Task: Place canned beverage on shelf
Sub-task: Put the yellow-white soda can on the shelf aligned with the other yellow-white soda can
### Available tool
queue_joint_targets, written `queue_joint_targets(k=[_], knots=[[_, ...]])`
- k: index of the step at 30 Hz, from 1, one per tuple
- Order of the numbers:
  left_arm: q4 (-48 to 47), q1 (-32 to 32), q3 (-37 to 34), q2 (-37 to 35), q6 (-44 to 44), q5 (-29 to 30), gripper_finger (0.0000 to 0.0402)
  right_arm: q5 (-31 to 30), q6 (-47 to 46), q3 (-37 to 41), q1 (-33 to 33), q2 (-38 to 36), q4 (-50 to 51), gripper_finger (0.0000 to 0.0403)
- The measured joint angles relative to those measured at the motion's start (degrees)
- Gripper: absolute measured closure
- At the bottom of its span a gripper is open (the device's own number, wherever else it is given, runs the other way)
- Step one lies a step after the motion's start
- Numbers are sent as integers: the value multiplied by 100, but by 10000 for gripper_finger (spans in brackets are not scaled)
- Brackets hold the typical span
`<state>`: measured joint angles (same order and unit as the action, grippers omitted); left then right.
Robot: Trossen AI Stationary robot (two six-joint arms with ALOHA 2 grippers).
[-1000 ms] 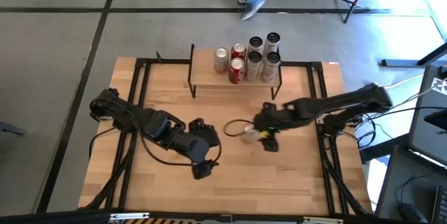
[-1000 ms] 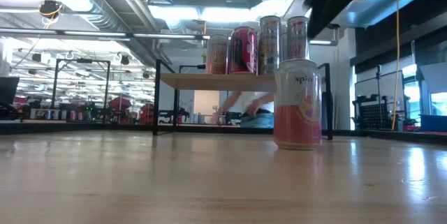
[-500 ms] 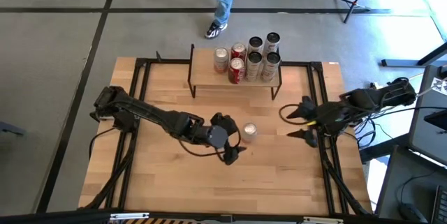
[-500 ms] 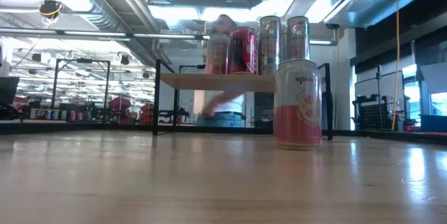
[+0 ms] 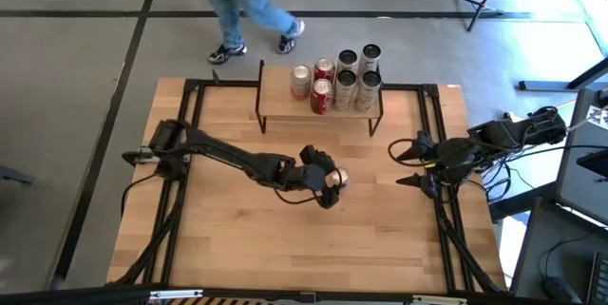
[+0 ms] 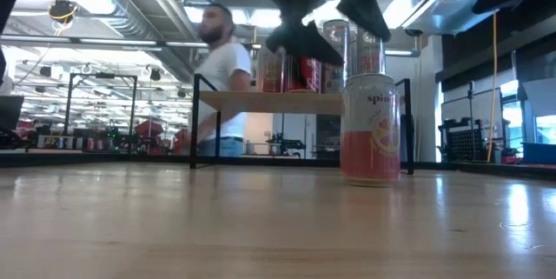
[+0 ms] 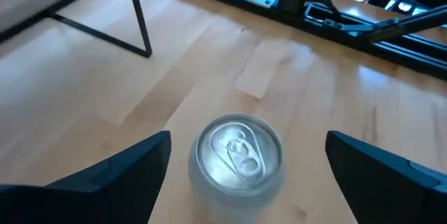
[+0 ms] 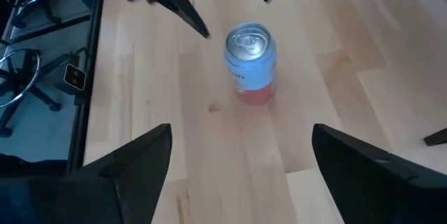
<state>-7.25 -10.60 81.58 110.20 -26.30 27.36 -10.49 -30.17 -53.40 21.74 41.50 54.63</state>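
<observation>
The left hand (image 5: 330, 183) is held directly over one canned beverage (image 7: 238, 155), its two fingers (image 7: 119, 175) spread wide to either side of the can's silver top, with clear gaps left on both sides; nothing is gripped. The can (image 6: 371, 129), pink below and pale above, is seen standing upright on the surface (image 5: 380, 238), near its middle, in front of the shelf (image 5: 277, 101) and apart from it.

The right hand (image 5: 410, 163) is kept at the right edge of the surface, well apart from the can, its two fingers (image 8: 136, 161) likewise opened wide and empty.

On the shelf, at the far side of the surface, seven cans (image 5: 335, 81) are counted, grouped at its right end: two rows of three and one more at their left, with two red ones among them. The left part of the board is left bare.

Beyond the surface, one person (image 5: 245, 6) in jeans and sneakers is seen on the floor; in the low view the same person (image 6: 222, 83) is shown in a white shirt behind the shelf.
</observation>
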Motion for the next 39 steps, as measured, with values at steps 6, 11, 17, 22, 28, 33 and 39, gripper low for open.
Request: queue_joint_targets(k=[6,11,17,22,28,33,39], knots=[[322,136,2,411,-12,-174,31,57,-2,-2,0,2,25,72],[423,153,2,632,-300,-243,37,61,-2,-2,0,-1,101,72],[435,181,7,696,-617,-224,92,60,-2,-2,0,-2,100,72],[442,188,11,705,-858,-216,143,55,22,-5,0,0,100,72],[33,211,225,524,-1189,-281,160,100,39,-5,0,-1,98,72],[-601,192,801,-27,-947,-302,160,36,129,-7,0,0,100,72],[-2161,248,1550,-599,-416,-179,160,-211,197,-7,0,-2,78,72]])
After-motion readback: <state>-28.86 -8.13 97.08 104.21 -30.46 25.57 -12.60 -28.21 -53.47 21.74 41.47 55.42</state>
